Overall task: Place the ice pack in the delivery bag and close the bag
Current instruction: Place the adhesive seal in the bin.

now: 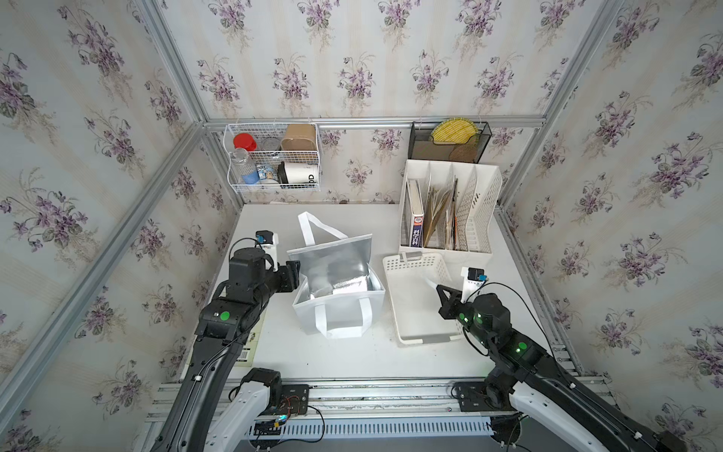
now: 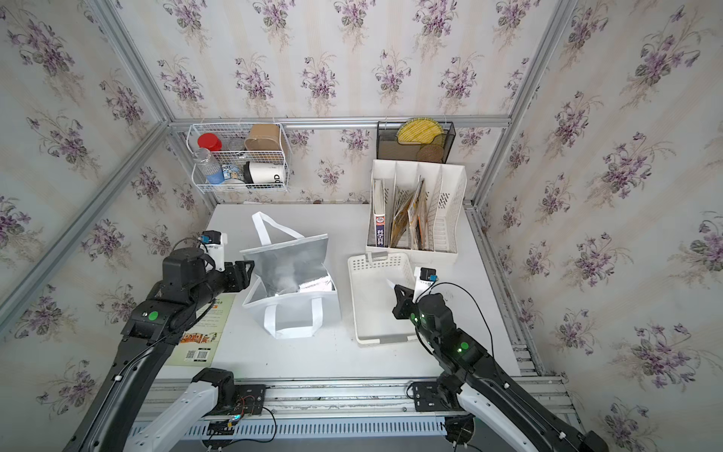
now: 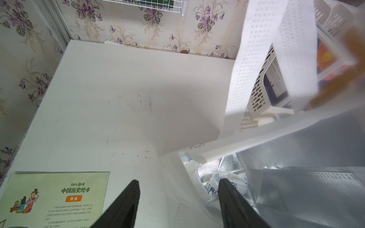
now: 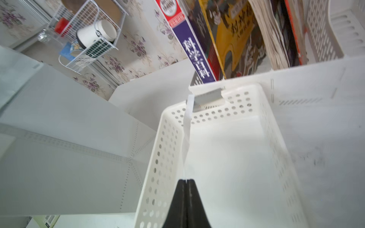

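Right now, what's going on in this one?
The ice pack lies inside the delivery bag, against its foil lining. The left gripper is open at the bag's side wall, with one finger outside and one over the ice pack, and it holds nothing. The right gripper is shut over the white basket beside the bag. It seems to be pinching a thin white strip that runs toward the basket's far wall.
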